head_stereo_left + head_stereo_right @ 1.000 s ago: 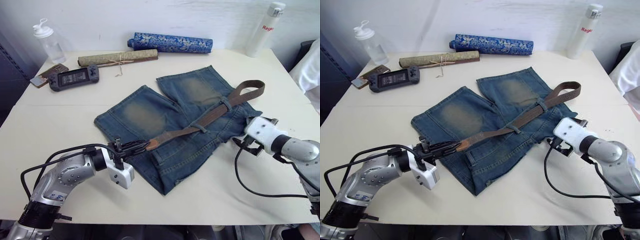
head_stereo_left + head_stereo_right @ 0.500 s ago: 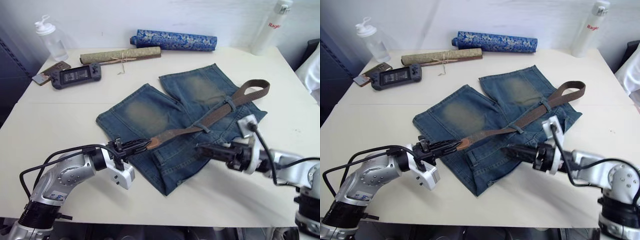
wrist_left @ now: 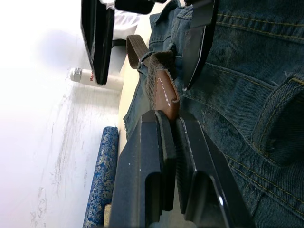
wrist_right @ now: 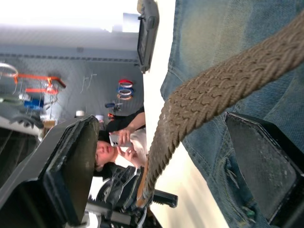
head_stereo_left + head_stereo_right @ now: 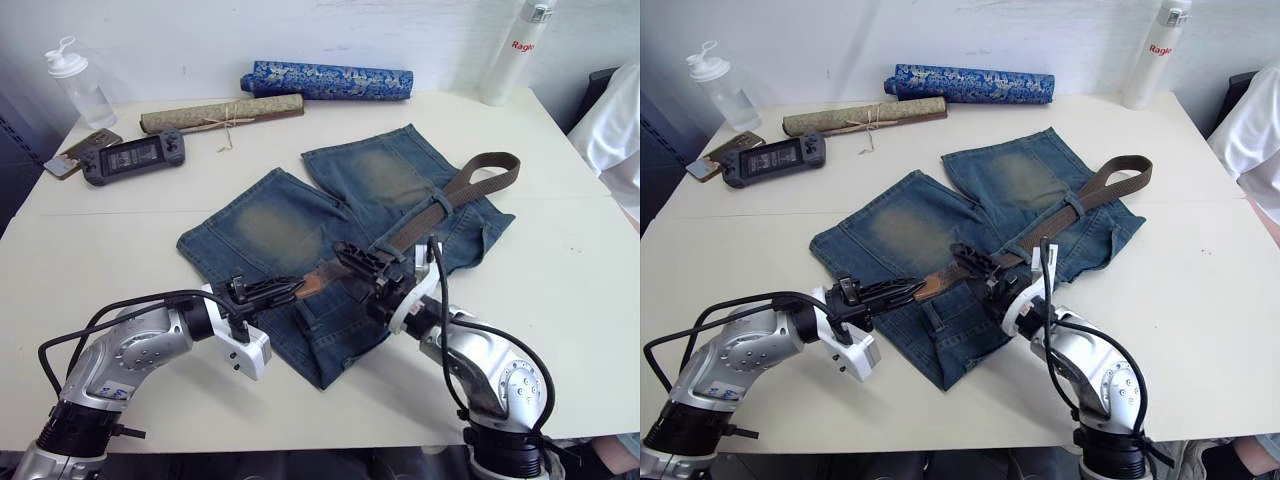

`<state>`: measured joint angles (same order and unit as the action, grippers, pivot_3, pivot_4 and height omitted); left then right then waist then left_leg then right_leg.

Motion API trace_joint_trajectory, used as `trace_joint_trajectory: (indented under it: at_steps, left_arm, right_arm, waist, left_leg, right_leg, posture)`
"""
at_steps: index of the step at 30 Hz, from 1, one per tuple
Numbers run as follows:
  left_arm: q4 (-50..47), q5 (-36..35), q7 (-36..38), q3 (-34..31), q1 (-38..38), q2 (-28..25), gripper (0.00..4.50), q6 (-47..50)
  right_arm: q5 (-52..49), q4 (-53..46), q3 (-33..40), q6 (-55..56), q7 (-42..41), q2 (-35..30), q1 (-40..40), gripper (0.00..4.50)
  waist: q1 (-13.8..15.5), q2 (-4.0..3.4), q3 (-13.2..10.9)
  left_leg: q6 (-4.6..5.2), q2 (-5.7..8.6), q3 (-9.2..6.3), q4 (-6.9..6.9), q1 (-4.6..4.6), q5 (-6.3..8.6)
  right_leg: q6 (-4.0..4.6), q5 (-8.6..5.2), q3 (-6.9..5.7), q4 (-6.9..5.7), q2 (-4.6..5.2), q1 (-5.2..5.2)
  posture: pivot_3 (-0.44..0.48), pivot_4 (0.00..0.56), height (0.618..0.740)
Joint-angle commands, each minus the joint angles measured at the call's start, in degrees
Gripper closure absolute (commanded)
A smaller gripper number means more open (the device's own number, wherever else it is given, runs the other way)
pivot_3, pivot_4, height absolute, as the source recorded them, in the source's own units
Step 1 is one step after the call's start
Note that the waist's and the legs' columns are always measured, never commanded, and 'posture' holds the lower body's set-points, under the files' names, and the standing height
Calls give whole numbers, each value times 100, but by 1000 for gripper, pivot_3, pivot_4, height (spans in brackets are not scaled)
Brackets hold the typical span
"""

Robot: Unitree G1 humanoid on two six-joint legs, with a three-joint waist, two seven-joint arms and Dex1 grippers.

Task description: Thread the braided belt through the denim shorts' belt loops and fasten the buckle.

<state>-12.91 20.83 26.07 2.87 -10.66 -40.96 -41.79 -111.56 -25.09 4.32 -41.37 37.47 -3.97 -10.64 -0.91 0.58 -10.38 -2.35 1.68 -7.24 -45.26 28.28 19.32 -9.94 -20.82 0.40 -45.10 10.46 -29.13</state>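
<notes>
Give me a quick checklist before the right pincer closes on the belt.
1. Left pincer shut on the braided belt's tan tip: ok.
2. Right pincer open, braided belt running between its fingers: ok.
3. Belt passes under belt loops on the denim shorts: ok.
4. Every loop threaded: cannot tell.
5. Buckle fastened: not ok; the tip is in the left pincer.
</notes>
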Motion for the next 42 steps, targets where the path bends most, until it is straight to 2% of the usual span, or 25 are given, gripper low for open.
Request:
trace_joint_trajectory:
  at_steps: [1,4,10,12,14,16,17,20,21,24,28,32,37,42]
  left_arm:
    - [-154,-13,-34,-16,-48,-18,4500,-56]
    - [-144,-10,-34,-11,-62,-14,4500,-56]
    - [-112,-11,-21,15,-94,-34,4500,-117]
    - [-110,-111,30,27,-66,-46,4500,-82]
    - [-142,-359,144,48,-7,-59,4500,55]
    - [-265,-996,381,97,92,-53,3656,409]
    - [-330,-1204,494,111,128,-54,3350,601]
    - [-591,-1627,909,150,372,-185,1990,1244]
    - [-862,-2203,1103,60,614,-290,1691,1798]
    - [-1629,-3985,1417,-440,1326,-588,1691,3398]
    - [-2009,-5104,1820,-1264,2331,-946,1691,4444]
    - [-1939,-5413,1936,-1899,3030,-808,1691,4806]
    - [-2089,-5533,1894,-2130,3278,-499,1691,5029]
    - [-1973,-4971,2052,-2082,3637,-29,1691,4441]
  right_arm:
    - [-144,-199,86,134,146,105,-129,22]
    - [-144,-210,76,172,217,134,-122,827]
    - [-144,-203,86,197,141,135,-105,3799]
    - [-144,-197,104,239,142,153,-115,4460]
    - [-144,-186,122,268,140,162,-135,4460]
    - [-144,-168,137,273,115,140,-161,4500]
    - [-144,-158,145,282,98,130,-179,4500]
    - [-144,-153,164,337,29,123,-227,4500]
    - [-144,-147,167,333,-8,65,-239,4500]
    - [-144,-148,144,254,-162,-208,-212,4500]
    - [-123,-230,-91,31,-511,-726,-52,4500]
    - [228,-223,-304,16,-937,-915,89,4500]
    - [744,-71,-459,102,-1277,-902,127,4500]
    - [1206,147,-470,237,-1515,-778,89,4500]
  waist:
    - [-19,0,0]
    - [-66,0,0]
    - [-82,0,0]
    - [-78,0,0]
    - [-81,0,0]
    - [-86,0,0]
    - [-87,0,0]
    - [-90,0,0]
    - [-101,-1,0]
    - [-131,-1,0]
    - [-144,-3,-1]
    - [-105,-3,-1]
    - [-60,-2,0]
    - [-66,-1,0]
  left_leg:
    - [0,0,0,0,0,0]
    - [0,0,0,-1,0,0]
    - [1,-4,-1,-1,5,0]
    - [2,-4,-3,-1,5,-1]
    - [2,-4,-2,-1,5,-1]
    - [2,-4,-3,-1,5,-1]
    - [2,-4,-3,-1,5,-1]
    - [2,-5,-5,-1,6,-1]
    - [1,-7,-3,-1,5,-1]
    - [1,-12,-4,1,5,-1]
    - [2,-26,-6,1,5,0]
    - [5,-37,-2,0,4,1]
    - [6,-39,-2,-1,5,2]
    - [5,-40,0,0,5,2]
  right_leg:
    - [0,0,0,-2,0,-1]
    - [14,-8,1,-26,0,-11]
    - [39,-28,1,-71,-1,-38]
    - [41,-30,1,-73,-1,-39]
    - [41,-30,1,-73,-1,-39]
    - [41,-30,1,-74,-1,-39]
    - [41,-31,1,-74,-1,-40]
    - [43,-31,0,-75,-3,-40]
    - [44,-32,1,-73,-3,-40]
    - [53,-37,1,-76,-5,-42]
    - [64,-44,-4,-80,-16,-43]
    - [73,-50,-6,-80,-24,-42]
    - [75,-51,-7,-78,-26,-39]
    - [76,-51,-7,-77,-26,-38]
  posture:
    - [0,150,645]
    - [0,150,645]
    - [0,150,645]
    - [0,150,645]
    - [0,150,645]
    - [0,150,645]
    - [0,150,645]
    - [0,150,645]
    - [0,150,645]
    - [0,150,645]
    - [0,150,645]
    - [0,150,645]
    - [0,150,645]
    - [0,150,645]
